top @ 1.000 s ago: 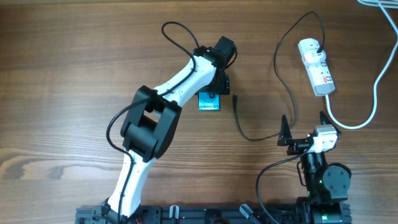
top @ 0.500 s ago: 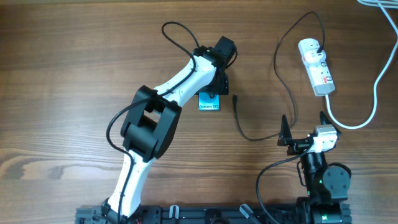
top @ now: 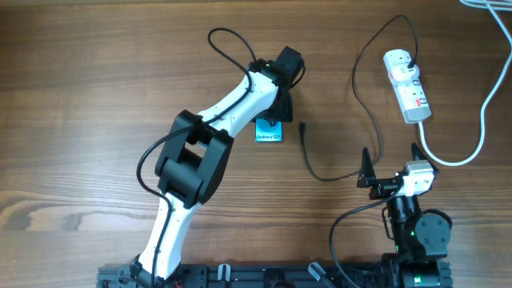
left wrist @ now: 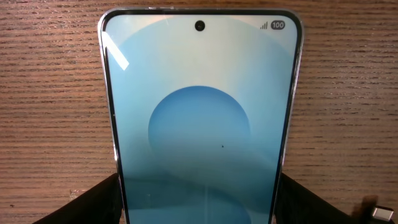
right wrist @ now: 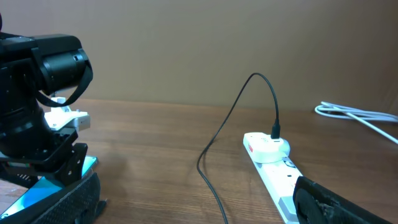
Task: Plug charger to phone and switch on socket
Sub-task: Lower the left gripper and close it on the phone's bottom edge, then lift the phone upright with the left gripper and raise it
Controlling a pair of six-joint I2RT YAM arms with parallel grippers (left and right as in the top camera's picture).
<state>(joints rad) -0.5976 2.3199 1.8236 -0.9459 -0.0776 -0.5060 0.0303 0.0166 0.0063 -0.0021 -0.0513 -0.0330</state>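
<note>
Your left gripper [left wrist: 199, 202] clamps the flat teal-screened smartphone [left wrist: 199, 112], likely bracing it for the thin black charger cable [top: 304, 128]; your right gripper [top: 390, 162] gapes idle.

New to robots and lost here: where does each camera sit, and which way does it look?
Overhead: above the table, looking straight down; left arm, right arm, phone, socket.
Left wrist: on the left arm, looking down at the phone; its fingers flank it.
Right wrist: low on the right arm, looking across the table at the socket; its fingers at bottom.
Shared: overhead and right wrist both show the socket.
</note>
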